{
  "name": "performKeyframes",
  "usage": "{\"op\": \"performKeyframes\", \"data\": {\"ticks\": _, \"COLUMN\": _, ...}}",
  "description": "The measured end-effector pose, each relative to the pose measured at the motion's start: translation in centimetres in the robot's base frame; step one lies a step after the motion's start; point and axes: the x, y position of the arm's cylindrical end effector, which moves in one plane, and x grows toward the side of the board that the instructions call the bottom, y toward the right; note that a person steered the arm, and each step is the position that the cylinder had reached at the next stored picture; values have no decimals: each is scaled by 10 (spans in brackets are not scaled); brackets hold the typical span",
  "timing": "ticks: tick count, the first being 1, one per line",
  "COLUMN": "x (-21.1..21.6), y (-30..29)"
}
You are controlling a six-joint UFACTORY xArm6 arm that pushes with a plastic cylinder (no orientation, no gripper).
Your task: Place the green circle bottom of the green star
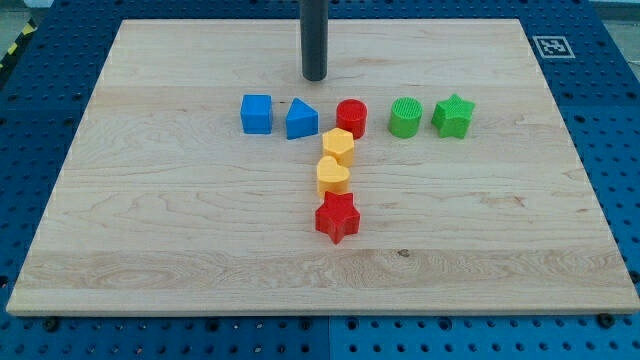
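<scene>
A pale wooden board [150, 250] with visible grain lies on a blue perforated table [620, 120], seen from above and slightly in front. The small green circle [405, 117], a short ribbed plastic cylinder with a flat round top, stands in the upper right part of the board, just beside the green plastic star [453, 115], which sits on its right; the two are close, but whether they touch cannot be told. To the left of the green circle, in the same row, stand a red plastic cylinder [351, 118], a blue plastic triangular block [301, 119] and a blue plastic cube [256, 114]. Below the red cylinder a column runs downward: a yellow plastic hexagonal block [339, 146], a yellow plastic heart [333, 175] and a red plastic star [337, 217], each close against the next. The arm carries no pincer; the straight dark rod ends in my tip [314, 77], which rests on the board at top centre, above the blue triangular block and well apart from the green circle. A black-and-white marker tag [551, 46] lies at the board's upper right corner.
</scene>
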Motion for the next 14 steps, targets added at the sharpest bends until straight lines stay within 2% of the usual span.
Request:
{"op": "performKeyframes", "data": {"ticks": 4, "x": 1, "y": 12}}
{"op": "performKeyframes", "data": {"ticks": 5, "x": 6, "y": 74}}
{"op": "performKeyframes", "data": {"ticks": 6, "x": 26, "y": 92}}
{"op": "performKeyframes", "data": {"ticks": 8, "x": 45, "y": 81}}
{"op": "performKeyframes", "data": {"ticks": 11, "x": 101, "y": 120}}
{"op": "performKeyframes", "data": {"ticks": 14, "x": 139, "y": 120}}
